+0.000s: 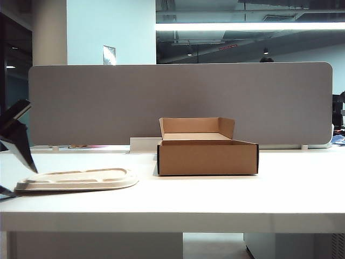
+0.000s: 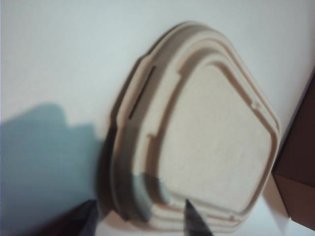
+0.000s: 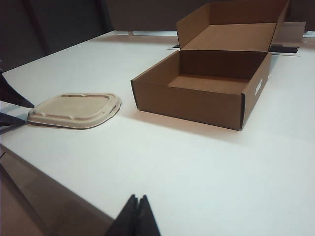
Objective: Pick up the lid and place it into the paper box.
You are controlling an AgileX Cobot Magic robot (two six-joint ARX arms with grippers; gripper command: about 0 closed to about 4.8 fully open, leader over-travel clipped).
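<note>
The lid is a flat pale beige pulp piece lying on the white table at the left. My left gripper is at the lid's left end, open. In the left wrist view its two dark fingertips stand on either side of the near rim of the lid, not closed on it. The paper box, brown cardboard with its rear flap upright, stands empty to the right of the lid. The right wrist view shows the lid, the box and my right gripper, shut, empty and held well back from both.
A grey partition panel runs along the back of the table. A low white object sits behind the box at its left. The table's front edge lies near the camera.
</note>
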